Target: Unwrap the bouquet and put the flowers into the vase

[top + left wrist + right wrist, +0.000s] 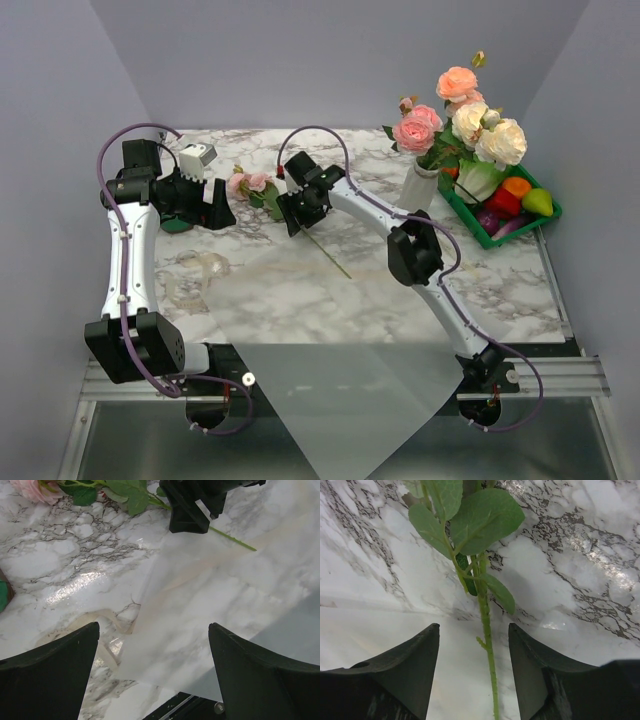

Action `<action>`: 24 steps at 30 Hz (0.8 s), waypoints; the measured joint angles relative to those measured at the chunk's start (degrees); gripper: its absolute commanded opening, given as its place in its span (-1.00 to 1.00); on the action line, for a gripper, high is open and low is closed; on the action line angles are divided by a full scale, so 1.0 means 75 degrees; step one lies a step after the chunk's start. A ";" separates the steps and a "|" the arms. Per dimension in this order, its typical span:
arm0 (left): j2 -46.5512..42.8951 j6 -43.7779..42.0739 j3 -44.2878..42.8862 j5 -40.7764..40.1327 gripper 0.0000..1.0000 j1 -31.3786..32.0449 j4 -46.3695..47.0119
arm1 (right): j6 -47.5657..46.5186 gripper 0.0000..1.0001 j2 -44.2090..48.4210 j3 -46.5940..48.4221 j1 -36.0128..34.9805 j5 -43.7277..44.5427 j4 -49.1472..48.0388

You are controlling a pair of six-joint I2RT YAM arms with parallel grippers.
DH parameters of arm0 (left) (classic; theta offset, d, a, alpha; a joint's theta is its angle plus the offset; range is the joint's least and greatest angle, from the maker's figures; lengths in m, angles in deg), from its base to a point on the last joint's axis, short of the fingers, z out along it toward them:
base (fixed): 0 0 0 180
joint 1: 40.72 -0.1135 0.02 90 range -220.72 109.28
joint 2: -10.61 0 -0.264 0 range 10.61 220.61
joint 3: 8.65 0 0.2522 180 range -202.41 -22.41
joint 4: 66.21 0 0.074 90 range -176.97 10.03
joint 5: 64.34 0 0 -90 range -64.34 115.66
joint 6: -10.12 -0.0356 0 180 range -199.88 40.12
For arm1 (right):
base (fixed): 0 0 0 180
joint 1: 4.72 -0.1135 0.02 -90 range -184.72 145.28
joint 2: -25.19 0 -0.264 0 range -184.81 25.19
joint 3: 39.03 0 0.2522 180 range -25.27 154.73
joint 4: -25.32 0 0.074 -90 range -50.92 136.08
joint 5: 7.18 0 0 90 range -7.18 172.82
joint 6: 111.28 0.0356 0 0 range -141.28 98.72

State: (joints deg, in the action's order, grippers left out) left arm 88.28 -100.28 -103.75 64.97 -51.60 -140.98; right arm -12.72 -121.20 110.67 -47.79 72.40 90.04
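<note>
Unwrapping looks done to us: the paper sheet (330,330) lies flat at lower centre of the top view. Most flowers (470,115) already stand in the vase (420,190), upper right. One pink rose (247,183) lies on the marble table (500,280), upper centre-left. Its leaves are broad and green, its stem (486,615) thin and straight. Right gripper (474,628) straddles that stem, jaws apart, neither touching it. Left gripper (152,630) is spread wide and empty, far left. Left to do: grasp, lift, insert.
</note>
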 measured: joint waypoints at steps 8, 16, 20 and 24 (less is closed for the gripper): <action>-0.0026 -0.0015 0.0000 0.0000 0.98 0.0000 0.0000 | 0.0149 -0.11 -0.0154 0.0041 -0.0015 -0.0160 -0.0006; -0.0099 -0.0052 0.0000 0.0000 0.98 -0.0003 0.0000 | 0.0265 -0.57 -0.0198 0.0041 -0.0017 -0.0169 -0.0006; -0.0166 -0.0061 0.0000 0.0000 0.98 -0.0003 0.0000 | 0.0297 -0.86 -0.0198 0.0029 -0.0055 -0.0079 -0.0003; -0.0230 -0.0105 0.0003 -0.0003 0.98 -0.0006 0.0003 | 0.0347 -0.99 -0.0184 -0.0023 -0.0111 0.0076 -0.0044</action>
State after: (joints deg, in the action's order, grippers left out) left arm 86.55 -101.07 -103.73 64.95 -51.64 -140.96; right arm -10.12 -122.58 110.50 -48.62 72.97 89.71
